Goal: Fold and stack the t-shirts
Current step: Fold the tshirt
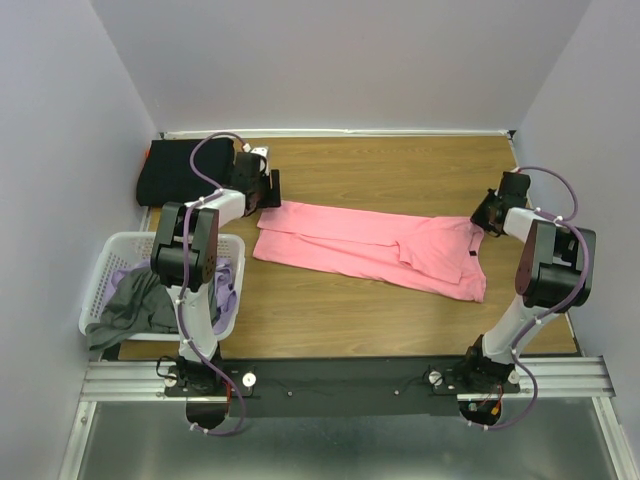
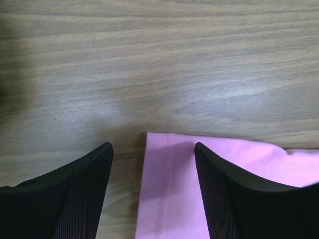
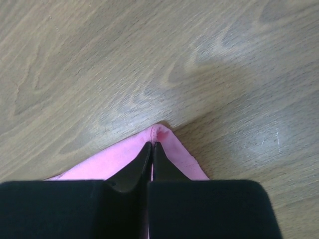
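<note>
The bright pink t-shirt (image 1: 375,245) lies folded lengthwise across the middle of the table. My left gripper (image 1: 268,200) is open over its far left corner; in the left wrist view that hemmed corner (image 2: 169,169) lies between the two fingers, and I cannot tell whether they touch it. My right gripper (image 1: 487,218) is shut on the pink t-shirt's far right corner, which shows pinched at the fingertips in the right wrist view (image 3: 160,133). A folded black t-shirt (image 1: 185,172) lies at the far left. Grey (image 1: 130,305) and lavender (image 1: 228,292) t-shirts sit in the basket.
The white lattice laundry basket (image 1: 100,290) stands at the near left beside the left arm. Walls close in the table on the left, right and far sides. A black rail (image 1: 340,378) runs along the near edge.
</note>
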`<state>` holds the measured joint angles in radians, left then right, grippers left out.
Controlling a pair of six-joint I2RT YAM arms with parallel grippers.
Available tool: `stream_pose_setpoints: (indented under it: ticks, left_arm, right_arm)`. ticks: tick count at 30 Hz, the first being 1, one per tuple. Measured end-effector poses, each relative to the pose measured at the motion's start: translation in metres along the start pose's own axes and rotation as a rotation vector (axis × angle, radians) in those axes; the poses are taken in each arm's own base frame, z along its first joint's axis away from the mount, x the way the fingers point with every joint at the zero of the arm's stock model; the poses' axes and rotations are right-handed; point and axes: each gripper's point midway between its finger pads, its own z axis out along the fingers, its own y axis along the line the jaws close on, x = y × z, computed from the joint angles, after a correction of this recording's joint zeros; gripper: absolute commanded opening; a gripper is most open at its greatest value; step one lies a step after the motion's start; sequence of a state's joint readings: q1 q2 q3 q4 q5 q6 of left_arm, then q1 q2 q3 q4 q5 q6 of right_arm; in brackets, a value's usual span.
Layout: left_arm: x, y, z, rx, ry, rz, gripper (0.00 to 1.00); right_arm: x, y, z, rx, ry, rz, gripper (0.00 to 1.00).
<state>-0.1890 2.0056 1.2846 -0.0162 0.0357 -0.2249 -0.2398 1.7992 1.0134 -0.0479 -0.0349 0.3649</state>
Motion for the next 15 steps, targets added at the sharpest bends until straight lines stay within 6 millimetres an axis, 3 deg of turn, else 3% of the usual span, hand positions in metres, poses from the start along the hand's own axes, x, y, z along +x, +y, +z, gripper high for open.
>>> stream_pose_setpoints:
  ticks: [3,8,10,15]
  left_arm:
    - [0.0044,-0.0003,-0.0007,-0.004,0.017,0.002,0.69]
    - [0.0098,-0.0004,-0.0014,-0.018,0.035,0.012,0.50]
    - [0.0100,-0.0007,-0.0014,-0.021,0.036,0.018,0.47]
    - [0.0076,-0.0013,-0.0008,-0.023,0.033,0.025,0.18]
  right_arm:
    - [-0.0009,-0.0014,0.0001,0.002,-0.002,0.002,0.04]
    - [-0.0012,-0.0022,0.0001,0.003,-0.002,0.004,0.04]
    - [-0.0012,-0.0021,0.0001,0.002,-0.002,0.004,0.02]
    - [-0.0012,-0.0031,0.0004,0.004,-0.002,0.006,0.02]
